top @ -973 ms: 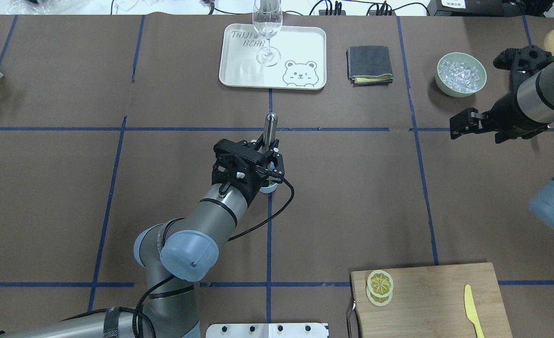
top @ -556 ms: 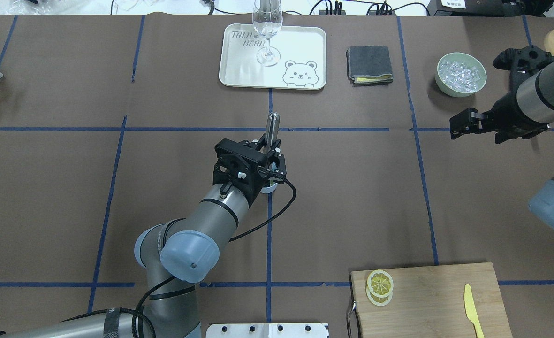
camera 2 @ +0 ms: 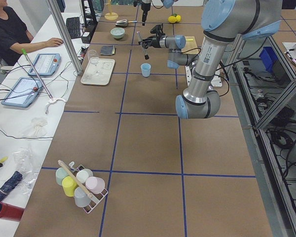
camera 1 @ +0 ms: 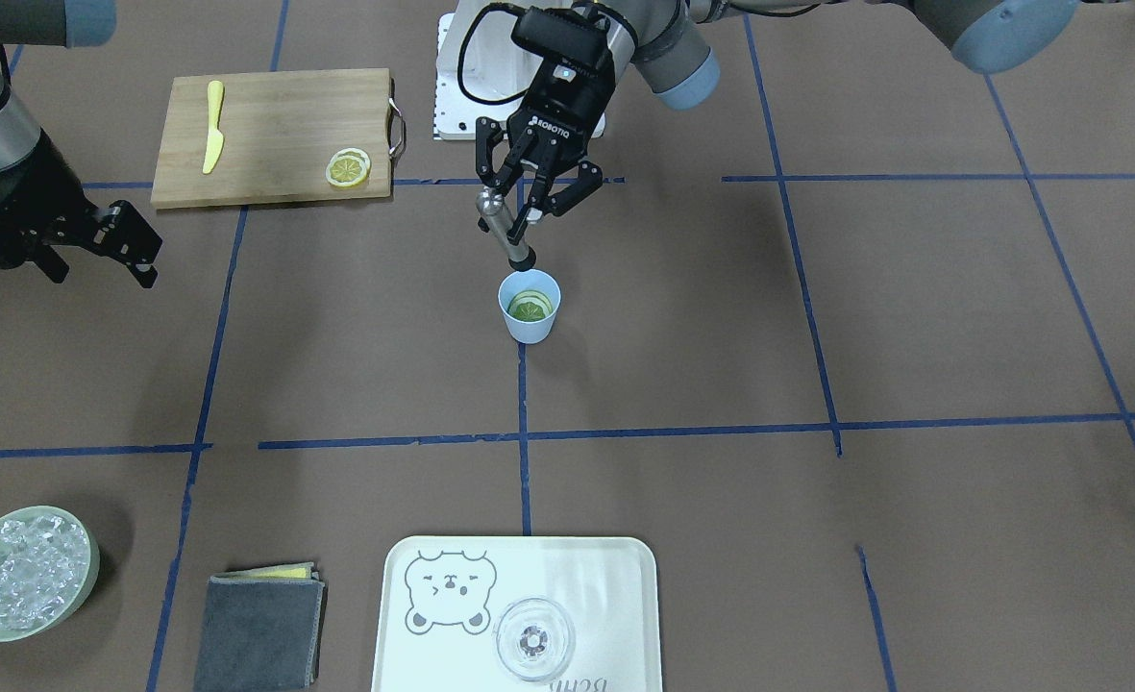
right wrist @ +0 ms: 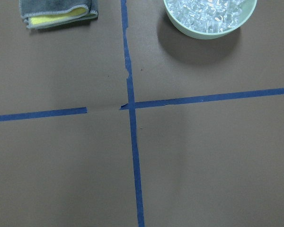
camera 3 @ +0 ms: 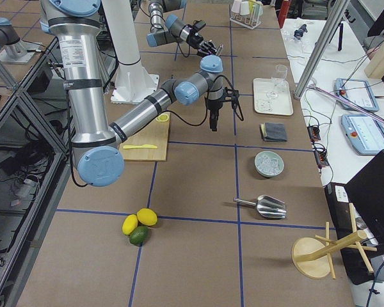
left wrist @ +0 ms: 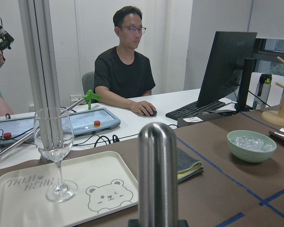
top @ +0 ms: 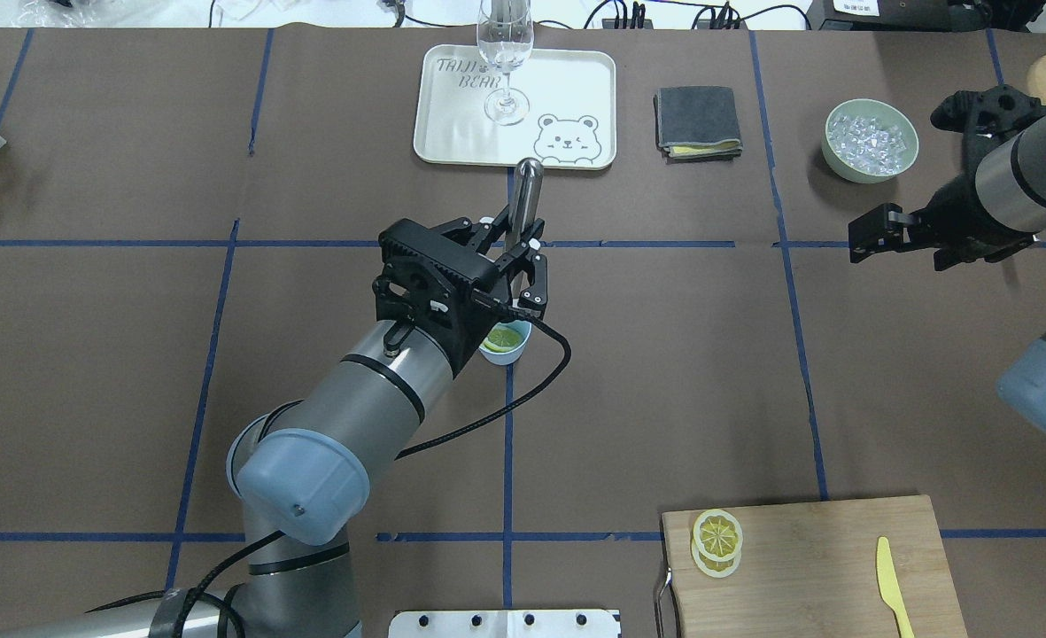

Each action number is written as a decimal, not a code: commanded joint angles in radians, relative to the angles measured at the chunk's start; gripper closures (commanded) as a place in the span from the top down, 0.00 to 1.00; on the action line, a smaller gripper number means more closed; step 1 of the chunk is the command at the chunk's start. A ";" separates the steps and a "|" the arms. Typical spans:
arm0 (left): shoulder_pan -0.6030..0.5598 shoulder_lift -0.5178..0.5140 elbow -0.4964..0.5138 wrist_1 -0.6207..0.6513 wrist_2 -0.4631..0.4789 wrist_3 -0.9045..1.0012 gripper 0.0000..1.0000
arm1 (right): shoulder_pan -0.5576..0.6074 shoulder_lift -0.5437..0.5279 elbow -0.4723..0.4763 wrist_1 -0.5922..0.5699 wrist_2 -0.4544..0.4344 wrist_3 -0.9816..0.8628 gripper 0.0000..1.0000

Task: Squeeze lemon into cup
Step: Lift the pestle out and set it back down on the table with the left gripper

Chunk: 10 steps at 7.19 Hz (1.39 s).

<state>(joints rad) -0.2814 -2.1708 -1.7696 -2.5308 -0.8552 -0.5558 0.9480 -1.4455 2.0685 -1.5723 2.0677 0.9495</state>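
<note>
One lemon slice (camera 1: 532, 308) in cup (camera 1: 529, 330), below left fingers (camera 1: 575, 192) | clamped on steel muddler (camera 1: 506, 234) | right fingers (camera 1: 135, 240): open, empty

Cup (top: 514, 354) perhaps half hidden under left end effector (top: 510, 252)

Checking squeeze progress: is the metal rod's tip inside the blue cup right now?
No, the front-facing view shows the metal rod in the left gripper ending outside the cup, short of its rim.

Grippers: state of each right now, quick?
Left gripper: closed on the metal muddler.
Right gripper: open, holding nothing.
</note>
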 commanded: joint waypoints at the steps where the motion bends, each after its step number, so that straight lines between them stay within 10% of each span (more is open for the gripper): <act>1: -0.053 0.148 -0.077 0.003 0.002 0.025 0.00 | 0.000 -0.001 -0.008 0.000 -0.003 0.000 1.00; 3: -0.143 0.292 -0.077 0.006 -0.028 0.017 0.00 | 0.000 -0.001 -0.011 0.000 -0.006 0.000 1.00; 8: -0.525 0.567 -0.012 0.030 -0.621 0.014 0.00 | -0.002 0.001 -0.059 0.024 -0.015 -0.046 1.00; 10: -0.541 0.595 0.025 0.243 -0.787 0.004 0.00 | -0.002 0.001 -0.068 0.035 -0.015 -0.049 1.00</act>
<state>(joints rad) -0.8064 -1.5951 -1.7639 -2.4355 -1.5232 -0.5457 0.9462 -1.4446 2.0068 -1.5435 2.0529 0.9060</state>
